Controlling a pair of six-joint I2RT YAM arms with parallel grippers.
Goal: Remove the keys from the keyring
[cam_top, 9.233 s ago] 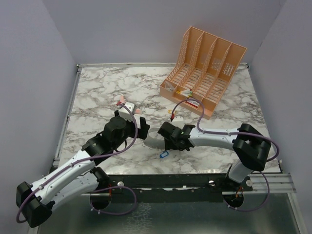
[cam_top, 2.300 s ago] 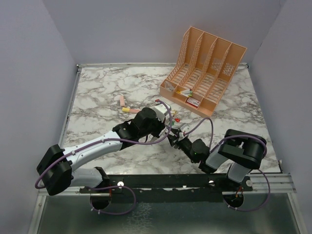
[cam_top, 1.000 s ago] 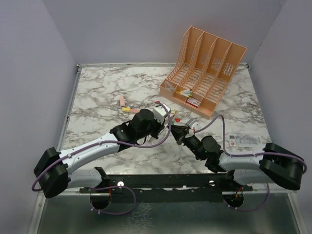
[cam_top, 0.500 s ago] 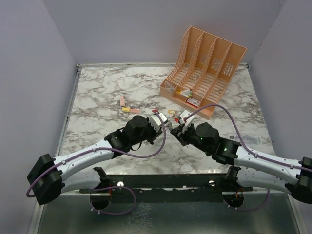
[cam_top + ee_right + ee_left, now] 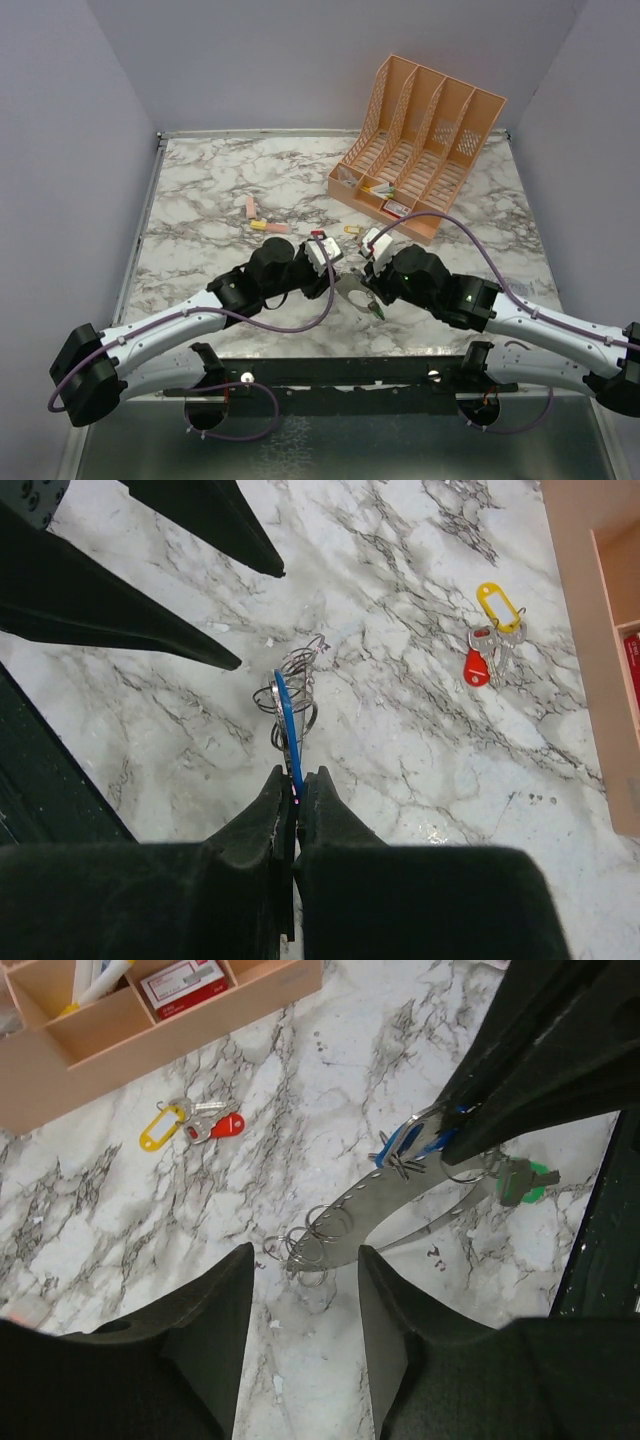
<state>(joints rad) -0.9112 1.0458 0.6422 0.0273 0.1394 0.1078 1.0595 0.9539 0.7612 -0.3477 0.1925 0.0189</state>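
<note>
From overhead, we saw both arms meet over the marble table. The keyring was between the left pincer and the right pincer, in front of the peach organiser. A pink marker and a yellow marker lay off to the left. Through the left wrist camera, we found that pincer's jaws standing apart and clamping nothing, with the small wire rings at the keyring's lower tip showing between its fingertips. The keyring slanted up into the right pincer, clear of the table with its shadow below. It carried a blue tag and a green-tagged key. Loose keys with yellow and red tags lay near the organiser. Through the right wrist camera, we saw that pincer pinched tight on the keyring, seen edge-on.
</note>
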